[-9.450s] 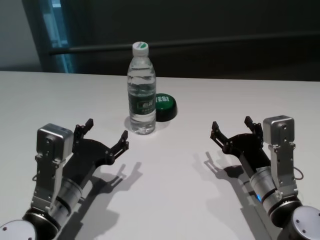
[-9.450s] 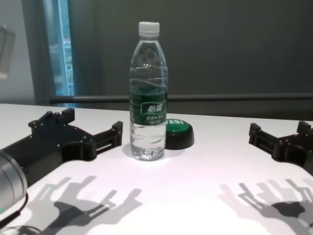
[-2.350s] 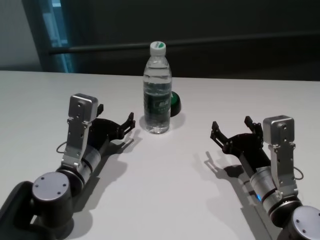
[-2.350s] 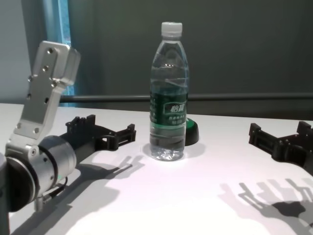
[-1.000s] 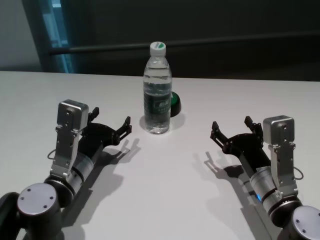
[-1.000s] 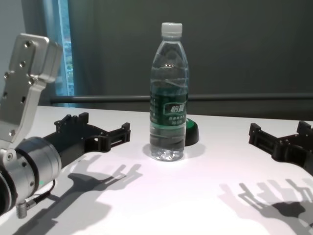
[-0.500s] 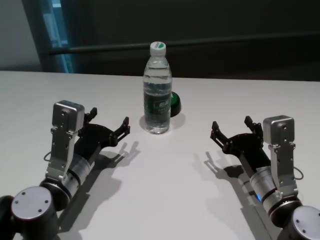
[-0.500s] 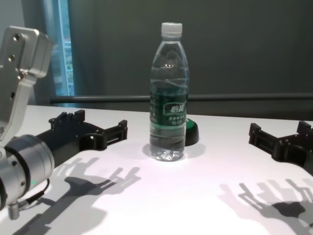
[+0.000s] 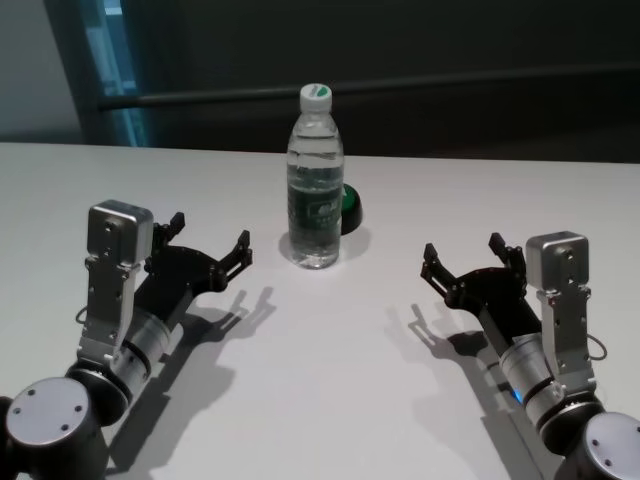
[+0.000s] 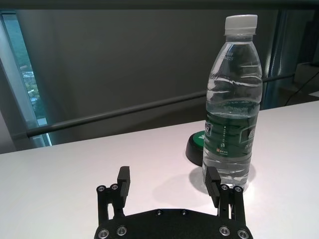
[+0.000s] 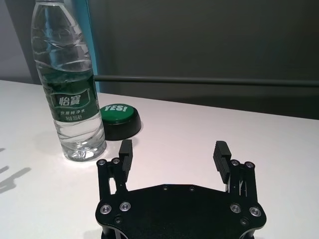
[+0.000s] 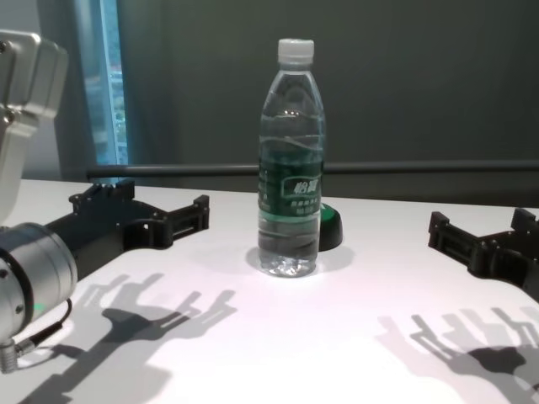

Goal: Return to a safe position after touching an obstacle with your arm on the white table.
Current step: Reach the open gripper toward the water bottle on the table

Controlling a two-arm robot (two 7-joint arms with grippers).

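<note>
The obstacle, a clear water bottle (image 9: 316, 180) with a white cap and a dark green label, stands upright mid-way across the white table (image 9: 330, 390). My left gripper (image 9: 210, 235) hovers low to the left of the bottle, open and empty, with a clear gap between its nearer finger and the bottle. In the left wrist view the bottle (image 10: 232, 109) stands ahead of the left gripper (image 10: 168, 177), off to one side. My right gripper (image 9: 462, 248) rests open and empty at the right, well away from the bottle (image 11: 72, 84).
A low green button (image 9: 347, 208) on a black base sits just behind and to the right of the bottle. A dark rail and wall run behind the table's far edge.
My left arm has drawn back leftward and toward me, widening the gap to the bottle. The bottle stands right of where it stood 9.4 s ago. My right arm has not moved.
</note>
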